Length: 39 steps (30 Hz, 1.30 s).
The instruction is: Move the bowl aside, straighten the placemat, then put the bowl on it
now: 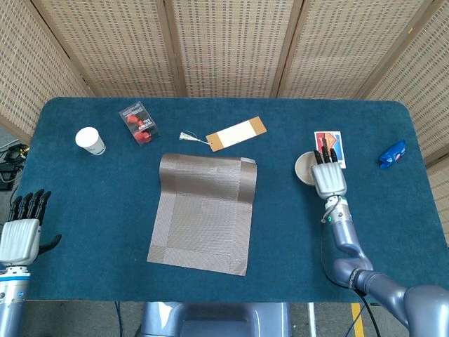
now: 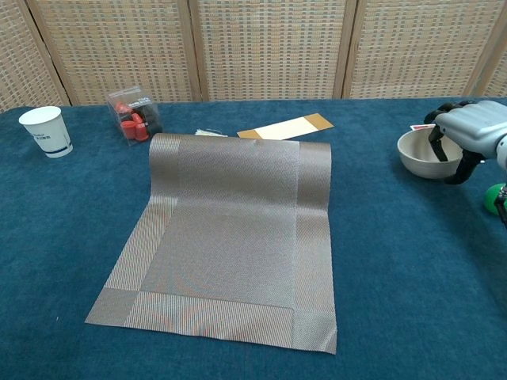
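A beige bowl (image 2: pixel 421 155) (image 1: pixel 305 168) is at the right of the blue table, just above or on the cloth. My right hand (image 2: pixel 463 131) (image 1: pixel 327 177) holds it by the rim, fingers hooked inside. The brown woven placemat (image 2: pixel 230 237) (image 1: pixel 205 212) lies in the middle, its far edge curled up into a roll. My left hand (image 1: pixel 21 235) hangs off the table's near left corner, fingers apart, holding nothing; the chest view does not show it.
A paper cup (image 2: pixel 46 131) and a clear box of red pieces (image 2: pixel 133 115) stand at the back left. A tan bookmark (image 2: pixel 287 127) lies behind the mat. A picture card (image 1: pixel 328 140), a blue object (image 1: pixel 392 154) and a green ball (image 2: pixel 497 198) are at the right.
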Available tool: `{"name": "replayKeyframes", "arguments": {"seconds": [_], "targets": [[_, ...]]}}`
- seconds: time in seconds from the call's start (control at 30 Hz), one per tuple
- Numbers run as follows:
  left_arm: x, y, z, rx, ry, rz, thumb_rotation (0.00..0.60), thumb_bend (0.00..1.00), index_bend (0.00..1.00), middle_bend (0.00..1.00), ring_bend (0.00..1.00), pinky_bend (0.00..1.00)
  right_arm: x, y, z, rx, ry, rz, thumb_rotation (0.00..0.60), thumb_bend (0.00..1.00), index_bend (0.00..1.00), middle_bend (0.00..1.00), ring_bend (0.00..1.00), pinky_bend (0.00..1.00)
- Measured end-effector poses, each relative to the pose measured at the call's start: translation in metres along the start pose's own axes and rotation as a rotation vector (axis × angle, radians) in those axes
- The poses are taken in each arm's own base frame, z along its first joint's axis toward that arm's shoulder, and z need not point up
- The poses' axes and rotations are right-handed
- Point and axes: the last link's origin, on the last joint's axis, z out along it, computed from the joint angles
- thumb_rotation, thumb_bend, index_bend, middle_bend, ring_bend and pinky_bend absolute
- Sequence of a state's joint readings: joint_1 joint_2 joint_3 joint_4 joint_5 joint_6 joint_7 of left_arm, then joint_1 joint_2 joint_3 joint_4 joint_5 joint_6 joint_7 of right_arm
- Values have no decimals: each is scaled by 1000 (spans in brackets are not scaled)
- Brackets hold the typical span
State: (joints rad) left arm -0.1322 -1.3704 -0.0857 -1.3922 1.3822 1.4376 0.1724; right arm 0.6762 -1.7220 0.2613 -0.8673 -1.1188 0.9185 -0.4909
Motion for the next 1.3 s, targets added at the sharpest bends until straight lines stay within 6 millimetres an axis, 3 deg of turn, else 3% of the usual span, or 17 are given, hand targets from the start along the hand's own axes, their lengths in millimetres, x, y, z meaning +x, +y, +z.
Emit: {"name": "replayKeyframes", "arguments": {"seconds": [0.1, 0.5, 0.73, 0.83, 1.03, 1.17, 1.3], "targets": [[2, 0, 0, 0, 3, -4, 600, 203, 0, 0, 0, 0, 0, -1, -4, -6, -12, -12, 600, 271, 378, 45, 0, 55], [9, -1, -3, -4, 22, -29, 600, 203, 0, 0, 0, 0, 12, -7, -38, 21, 28, 40, 600, 240, 355, 15, 0, 55], [8, -5, -6, -2, 15, -32, 600, 203, 0, 0, 0, 0, 25, -32, -87, 157, 66, 71, 600, 4, 284, 0, 0, 53], [9, -6, -6, 1, 17, -39, 600, 204, 0, 0, 0, 0, 28, -41, -110, 234, 85, 61, 600, 0, 154, 0, 0, 50], [9, -8, -5, 6, 12, -46, 600, 203, 0, 0, 0, 0, 28, -60, -153, 391, 126, 55, 600, 0, 21, 0, 0, 34], [7, -8, -4, 6, 5, -45, 600, 203, 0, 0, 0, 0, 26, -79, -178, 480, 139, 78, 600, 0, 0, 0, 0, 8], [6, -8, -4, 7, 1, -44, 600, 204, 0, 0, 0, 0, 24, -92, -189, 517, 129, 112, 600, 0, 0, 0, 0, 0]]}}
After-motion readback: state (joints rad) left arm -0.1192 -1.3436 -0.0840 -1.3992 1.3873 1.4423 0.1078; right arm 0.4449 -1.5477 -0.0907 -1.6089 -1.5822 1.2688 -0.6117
